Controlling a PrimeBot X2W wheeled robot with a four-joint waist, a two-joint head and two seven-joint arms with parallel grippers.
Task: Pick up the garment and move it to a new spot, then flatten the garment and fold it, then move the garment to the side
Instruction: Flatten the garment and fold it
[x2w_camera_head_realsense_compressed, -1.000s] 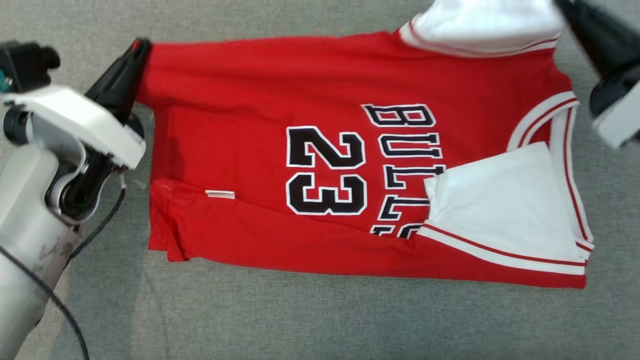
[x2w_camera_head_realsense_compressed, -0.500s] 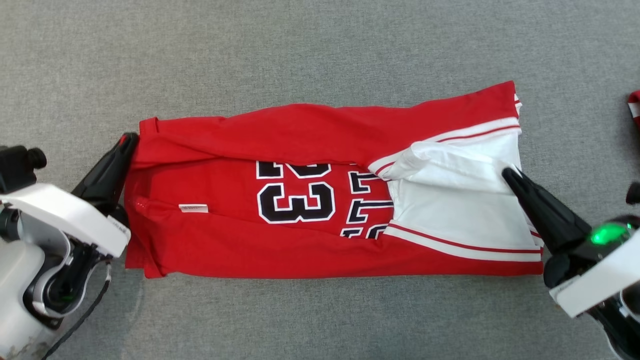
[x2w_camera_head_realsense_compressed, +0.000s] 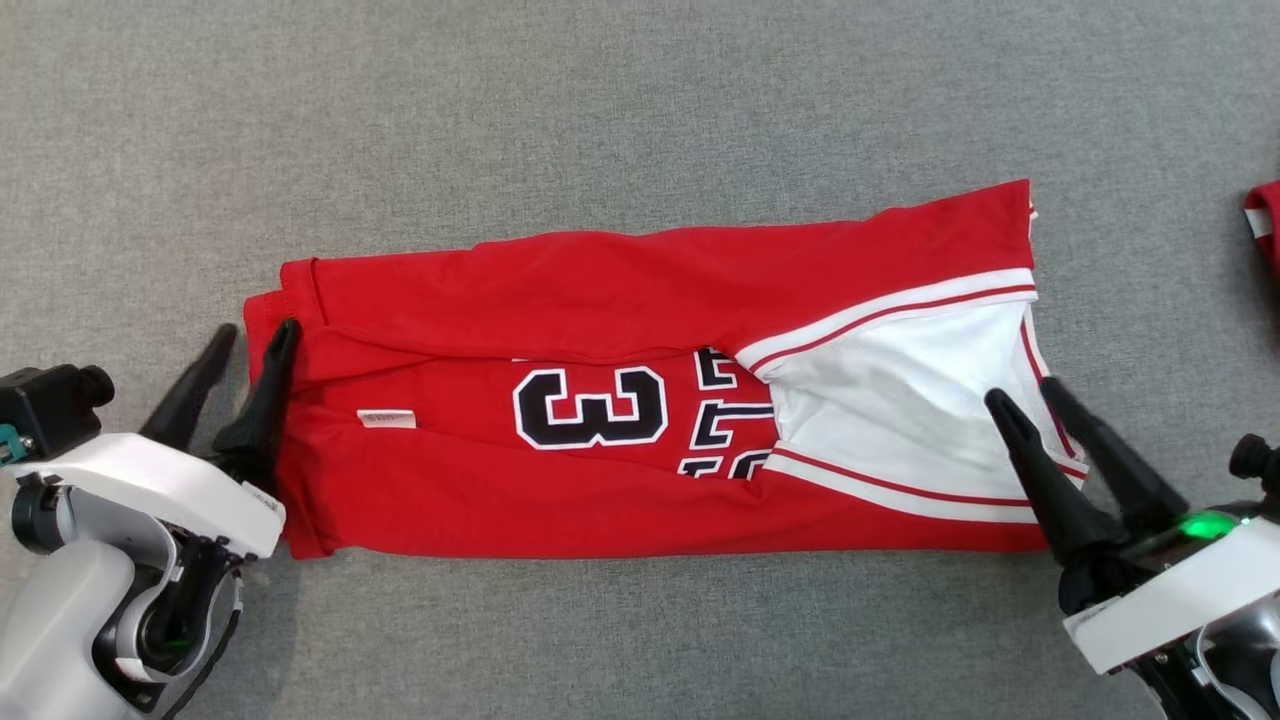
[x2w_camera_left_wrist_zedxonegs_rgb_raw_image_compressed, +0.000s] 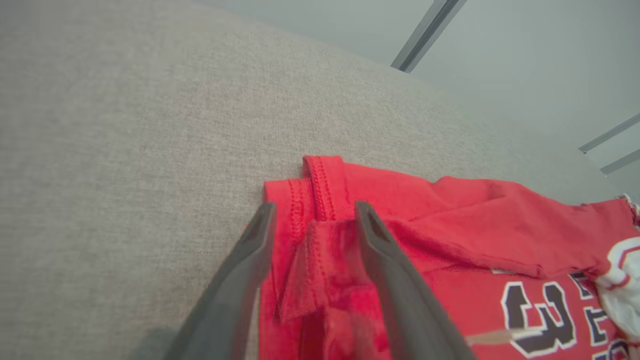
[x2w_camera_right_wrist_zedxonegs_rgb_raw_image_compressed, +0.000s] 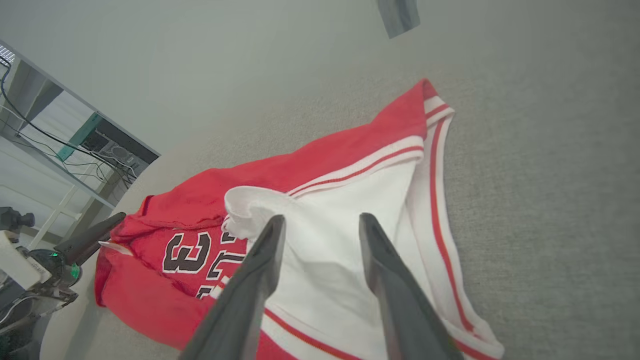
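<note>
The garment lies on the grey fabric surface, folded lengthwise into a long red band. Its far edge is folded toward me over part of the black number. A white sleeve with red-striped trim lies at its right end. My left gripper is open at the garment's left end; in the left wrist view its fingers straddle the doubled red hem without pinching it. My right gripper stands open over the white sleeve, fingers apart, nothing held.
Another red piece of cloth shows at the right edge of the head view. Bare grey surface surrounds the garment on every side. In the right wrist view the left gripper shows, with a desk with cables behind it, past the surface's edge.
Both grippers brought the garment's far edge over toward me, folding it, then opened and let go. The fold now covers part of the number. The head view has also shifted.
</note>
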